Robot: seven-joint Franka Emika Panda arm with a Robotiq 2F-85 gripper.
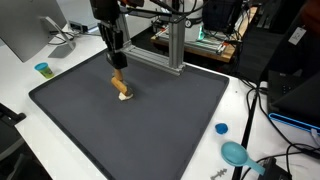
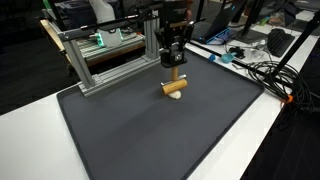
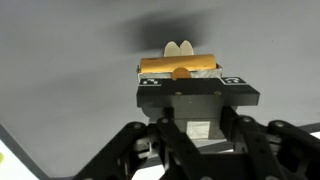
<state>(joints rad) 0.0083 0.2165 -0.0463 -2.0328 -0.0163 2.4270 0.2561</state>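
My gripper (image 1: 118, 66) points straight down over the far part of the dark mat (image 1: 150, 135). It is shut on an upright wooden handle with a tan roller crosswise at its lower end. The roller meets a pale cream piece (image 1: 125, 96) lying on the mat. In the exterior view from the opposite side the gripper (image 2: 174, 63) holds the same handle (image 2: 175, 76) above the cream piece (image 2: 174, 91). The wrist view shows the tan roller (image 3: 180, 66) across the fingertips of the gripper (image 3: 180, 78), with the cream piece (image 3: 180, 47) just beyond. The contact between pads and handle is hidden by the gripper body.
An aluminium frame (image 1: 176, 45) stands at the mat's far edge, close behind the gripper, and shows again (image 2: 105, 62). A blue cap (image 1: 221, 128) and a teal tool (image 1: 236, 154) lie on the white table. A small teal cup (image 1: 43, 69) and cables (image 2: 262, 72) sit off the mat.
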